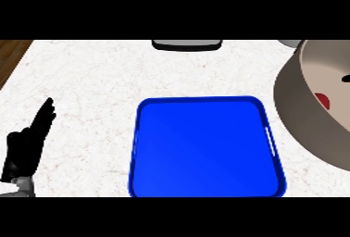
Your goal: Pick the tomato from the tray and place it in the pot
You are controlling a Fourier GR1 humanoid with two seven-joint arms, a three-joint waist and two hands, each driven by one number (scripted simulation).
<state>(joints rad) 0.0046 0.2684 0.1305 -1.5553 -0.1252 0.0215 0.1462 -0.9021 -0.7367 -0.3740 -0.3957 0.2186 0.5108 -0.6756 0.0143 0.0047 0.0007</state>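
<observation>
A blue tray (205, 185) lies on the white counter at the centre front, with nothing on it. At the right edge stands a large grey pot (294, 115), cut off by the view. Inside it, a sliver of the red tomato (323, 100) shows against the pot's pale floor. A small dark shape at the right edge inside the pot cannot be identified. My left hand (24, 146) rests at the far left with its fingers straight and pointing up, well clear of the tray. My right hand is not visible.
A dark grey object (186, 45) sits at the counter's far edge, top centre. Brown wooden floor (12, 53) shows beyond the counter's top left corner. White marbled counter (96, 92) spreads between my left hand and the tray.
</observation>
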